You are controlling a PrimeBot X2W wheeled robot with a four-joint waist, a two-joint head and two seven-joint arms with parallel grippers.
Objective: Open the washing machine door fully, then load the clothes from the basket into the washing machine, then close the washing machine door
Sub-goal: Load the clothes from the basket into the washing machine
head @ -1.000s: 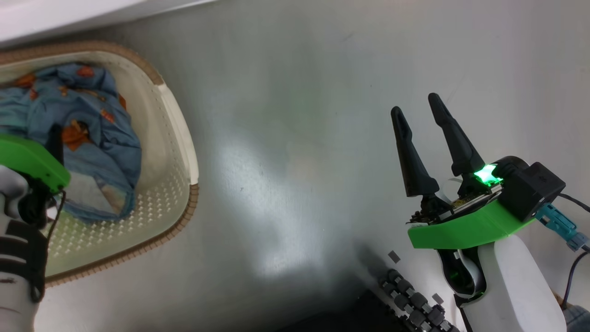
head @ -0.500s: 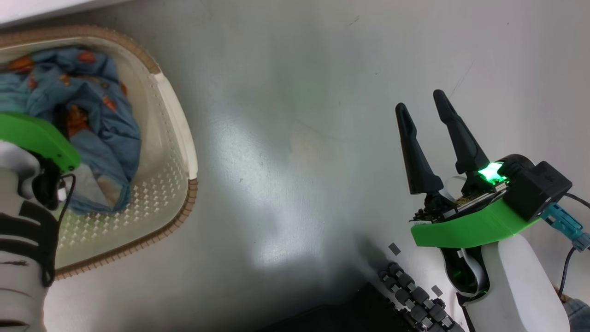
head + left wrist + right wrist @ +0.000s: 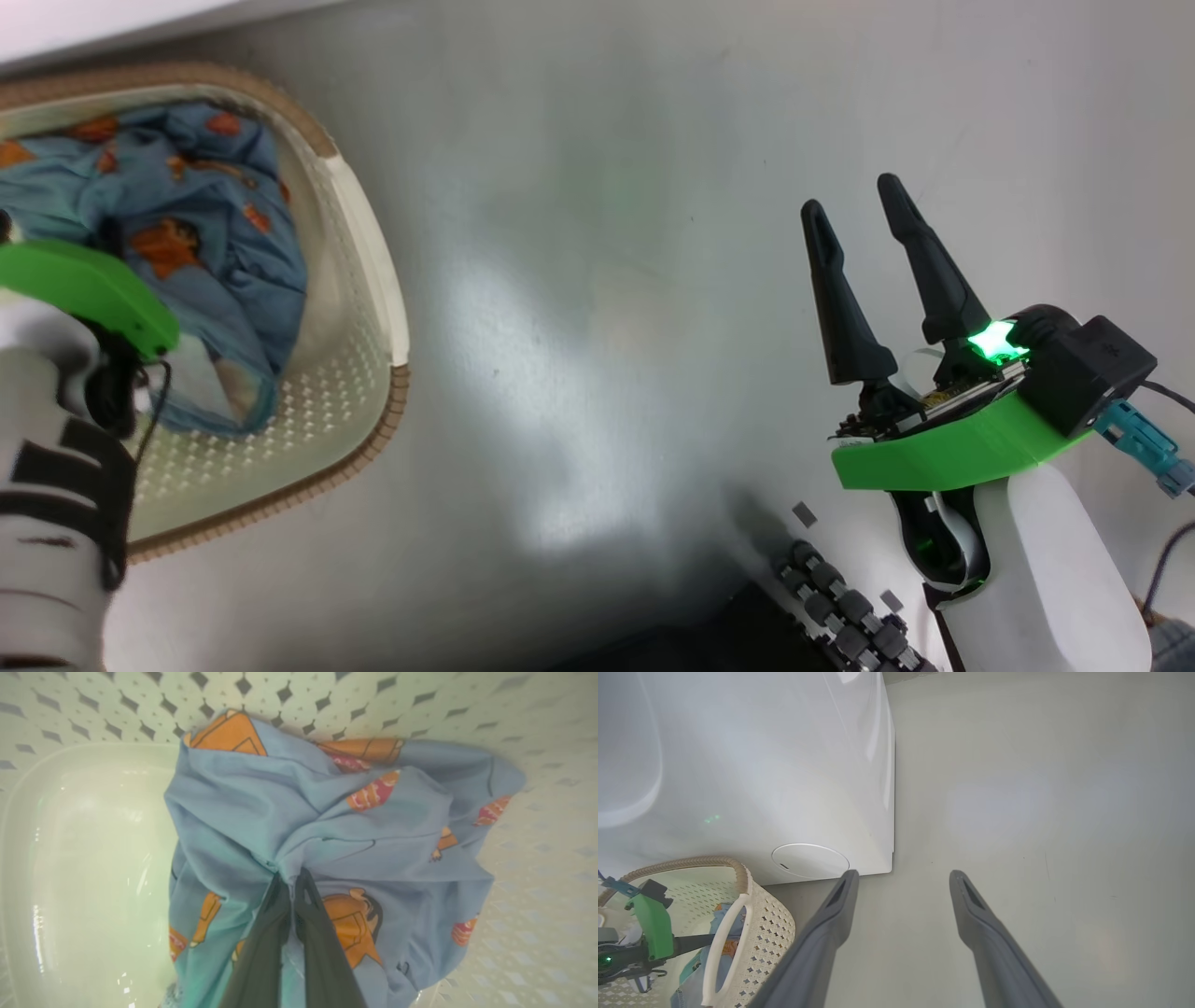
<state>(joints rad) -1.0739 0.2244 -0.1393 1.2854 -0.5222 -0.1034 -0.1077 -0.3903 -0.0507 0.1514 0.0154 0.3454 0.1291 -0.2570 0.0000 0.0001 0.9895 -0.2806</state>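
1. your left gripper [image 3: 292,877] is clenched on a gathered fold of the clothes [image 3: 373,830], down inside the basket [image 3: 93,714].
2. your right gripper [image 3: 850,198] hangs released over the grey floor [image 3: 597,280], well apart from the basket.
3. the basket stands just beside the white front of the washing machine [image 3: 761,765].

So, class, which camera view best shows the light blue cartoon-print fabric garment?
Left wrist view: the garment spreads across it, pinched by the shut left tool. Head view: partly hidden behind that arm. Right wrist view: just a sliver.
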